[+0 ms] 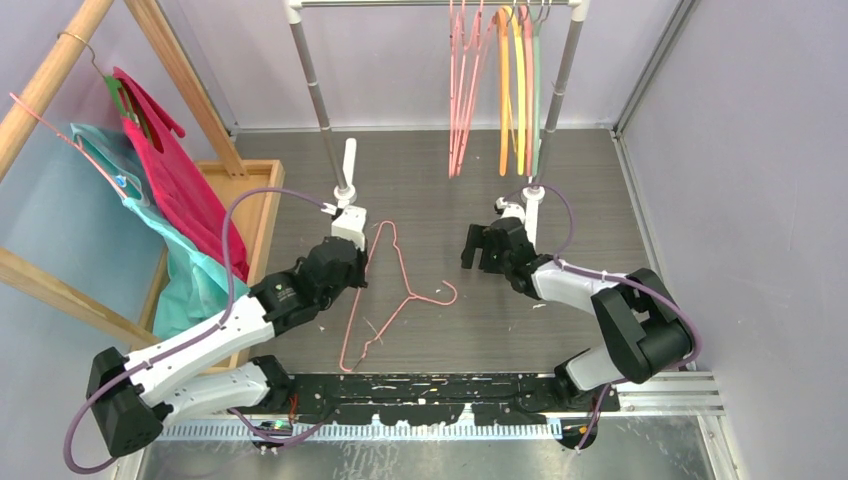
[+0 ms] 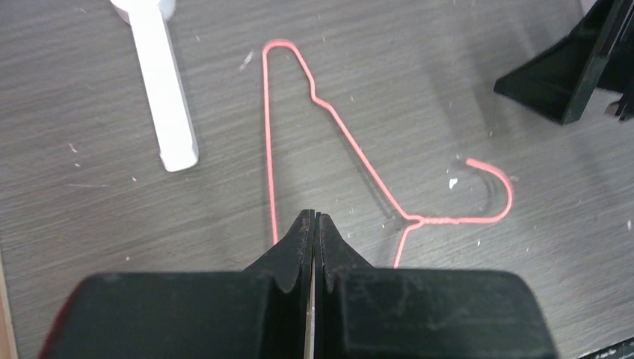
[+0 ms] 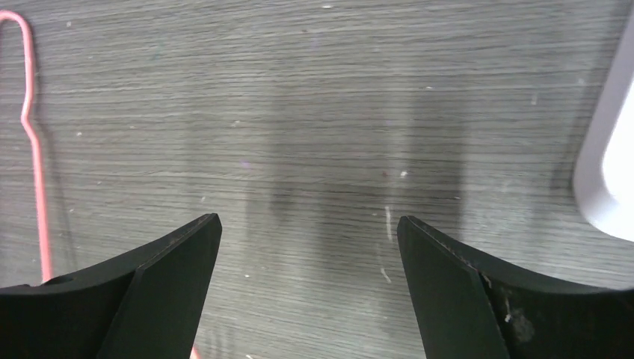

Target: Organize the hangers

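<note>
A pink wire hanger (image 1: 385, 290) lies flat on the grey floor between the arms, hook (image 1: 447, 295) pointing right. In the left wrist view its wire (image 2: 351, 146) runs ahead of my left gripper (image 2: 315, 215), which is shut; one side of the wire passes beside the left finger, not between the jaws. In the top view the left gripper (image 1: 355, 265) sits at the hanger's left side. My right gripper (image 1: 480, 250) is open and empty over bare floor (image 3: 308, 221), right of the hanger (image 3: 34, 149). Several pink, orange, yellow and grey-green hangers (image 1: 495, 80) hang on the rail.
The metal rack's two poles (image 1: 320, 100) (image 1: 560, 100) stand on white feet (image 2: 161, 90) (image 3: 605, 172) close to each gripper. A wooden frame at the left holds magenta (image 1: 165, 170) and teal (image 1: 190, 280) garments over a wooden tray (image 1: 250, 190). Walls close in the right side.
</note>
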Action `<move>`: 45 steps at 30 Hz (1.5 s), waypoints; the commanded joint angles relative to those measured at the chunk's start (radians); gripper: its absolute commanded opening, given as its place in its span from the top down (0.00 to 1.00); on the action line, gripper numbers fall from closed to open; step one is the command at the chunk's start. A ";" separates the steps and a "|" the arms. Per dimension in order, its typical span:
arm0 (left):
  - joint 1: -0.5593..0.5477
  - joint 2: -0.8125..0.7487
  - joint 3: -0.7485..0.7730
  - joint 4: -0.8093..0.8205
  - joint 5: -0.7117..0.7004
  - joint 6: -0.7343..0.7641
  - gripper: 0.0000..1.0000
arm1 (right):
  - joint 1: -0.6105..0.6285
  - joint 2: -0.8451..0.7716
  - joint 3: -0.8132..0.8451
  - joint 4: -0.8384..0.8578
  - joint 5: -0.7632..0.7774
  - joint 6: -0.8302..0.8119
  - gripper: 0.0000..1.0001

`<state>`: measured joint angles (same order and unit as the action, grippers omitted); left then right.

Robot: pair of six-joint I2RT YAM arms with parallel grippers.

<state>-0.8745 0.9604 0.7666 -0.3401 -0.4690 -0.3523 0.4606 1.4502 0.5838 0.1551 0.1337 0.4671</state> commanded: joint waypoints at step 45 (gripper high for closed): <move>-0.141 0.497 -0.179 0.264 0.318 -0.096 0.66 | 0.287 -0.060 0.092 -0.236 0.226 0.004 0.07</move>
<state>-0.9993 1.3861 0.5880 -0.0948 -0.1703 -0.4244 0.7441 1.4071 0.6750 -0.0994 0.3283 0.4690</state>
